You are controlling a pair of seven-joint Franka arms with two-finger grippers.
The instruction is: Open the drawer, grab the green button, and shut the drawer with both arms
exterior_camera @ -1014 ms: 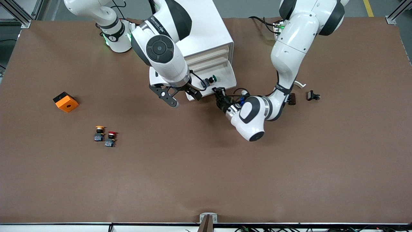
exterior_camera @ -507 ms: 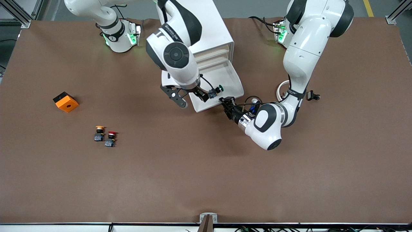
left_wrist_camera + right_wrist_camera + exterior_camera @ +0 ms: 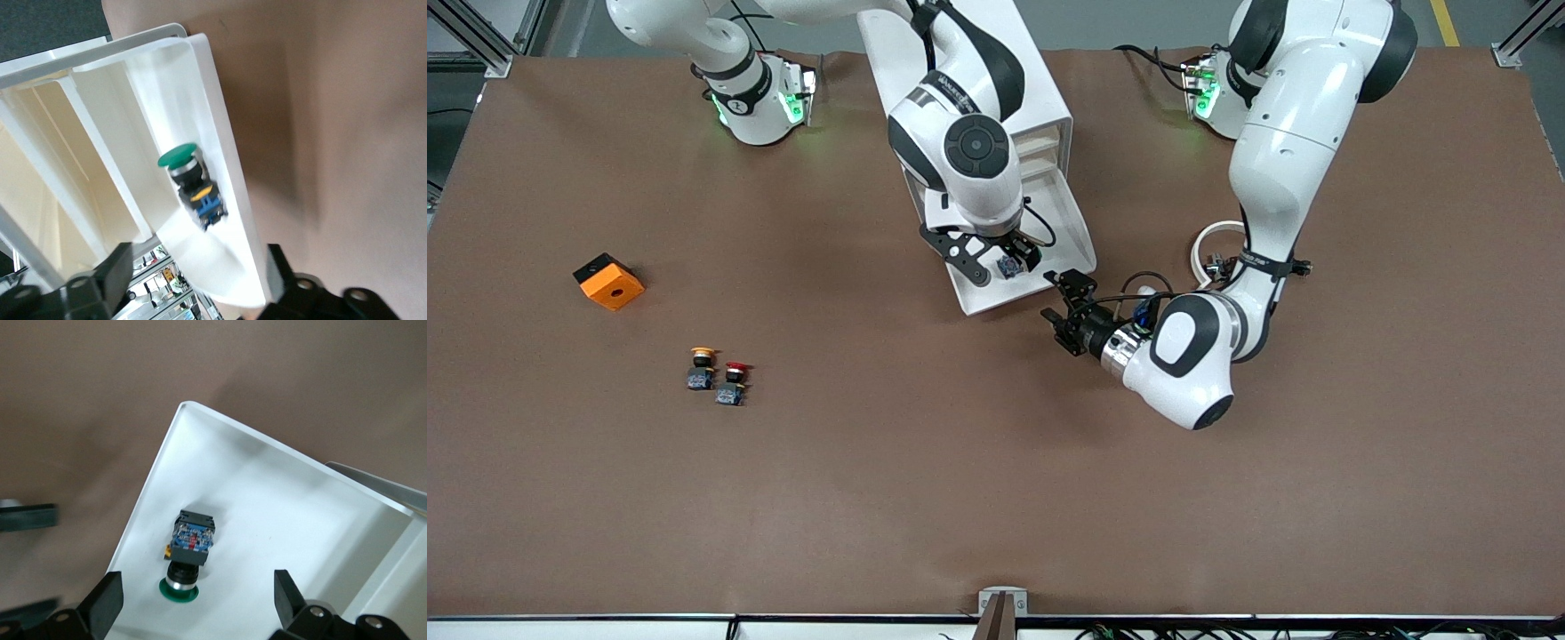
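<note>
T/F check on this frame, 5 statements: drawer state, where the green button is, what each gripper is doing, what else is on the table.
1. The drawer is pulled out of the cabinet. True.
2. The green button lies on the table beside the drawer. False: it lies in the drawer.
3. The right gripper holds the button. False: it is open over the drawer, fingers wide of the button.
4. The left gripper grips the drawer front. False: it is open, clear of the drawer.
5. An orange-capped button and a red-capped button sit together near the right arm's end of the table. True.
</note>
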